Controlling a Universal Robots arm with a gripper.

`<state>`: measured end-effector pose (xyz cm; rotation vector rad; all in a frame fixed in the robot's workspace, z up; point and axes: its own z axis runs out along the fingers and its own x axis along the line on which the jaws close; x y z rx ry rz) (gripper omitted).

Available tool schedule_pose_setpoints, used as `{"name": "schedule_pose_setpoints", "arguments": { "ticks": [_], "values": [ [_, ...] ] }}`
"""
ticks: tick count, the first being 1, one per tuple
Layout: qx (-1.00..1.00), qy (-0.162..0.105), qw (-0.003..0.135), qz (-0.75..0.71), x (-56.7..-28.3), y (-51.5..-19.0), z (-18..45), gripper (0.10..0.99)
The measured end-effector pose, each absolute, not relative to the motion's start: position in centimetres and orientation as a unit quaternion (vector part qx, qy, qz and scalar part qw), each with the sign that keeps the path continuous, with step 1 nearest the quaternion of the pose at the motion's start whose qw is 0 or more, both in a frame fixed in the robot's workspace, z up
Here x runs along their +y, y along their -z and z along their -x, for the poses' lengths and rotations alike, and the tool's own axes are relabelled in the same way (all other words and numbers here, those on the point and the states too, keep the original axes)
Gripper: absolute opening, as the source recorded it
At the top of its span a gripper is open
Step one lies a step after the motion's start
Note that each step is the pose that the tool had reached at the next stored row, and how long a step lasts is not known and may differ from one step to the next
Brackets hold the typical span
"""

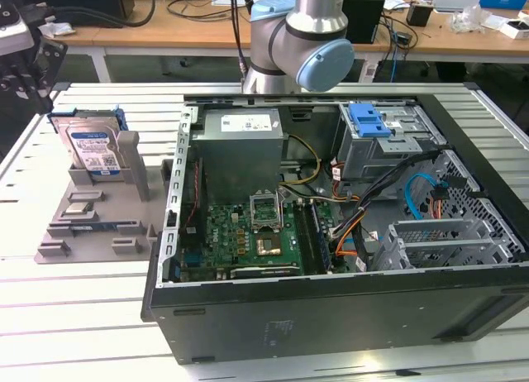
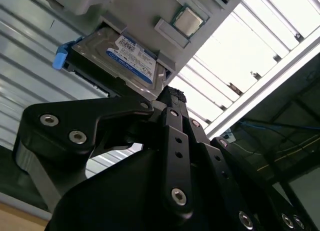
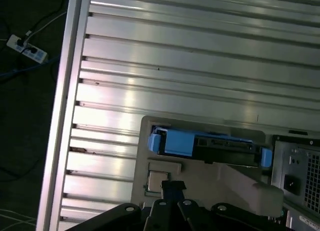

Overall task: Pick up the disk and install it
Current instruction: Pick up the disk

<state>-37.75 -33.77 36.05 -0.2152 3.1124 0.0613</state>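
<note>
Just ahead of the closed, empty black gripper (image 2: 172, 95), the flat silver blue-bracketed hard disk (image 2: 125, 58) looks rigid, dense and shock-sensitive, probably best pinched across its faces near the exposed edge.

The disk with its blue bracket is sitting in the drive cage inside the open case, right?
Not in the cage. The disk with its blue bracket sits propped in the grey stand on the table, outside the open case, on the exterior view's left of it. The exterior view shows this.
</note>
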Motion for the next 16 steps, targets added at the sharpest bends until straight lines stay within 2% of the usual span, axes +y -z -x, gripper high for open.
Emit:
{"name": "schedule_pose_setpoints", "arguments": {
  "ticks": [16],
  "values": [
    [0.980, -0.021, 0.008, 0.200, -33.77, -36.05, 37.75, 0.102]
  ]
}}
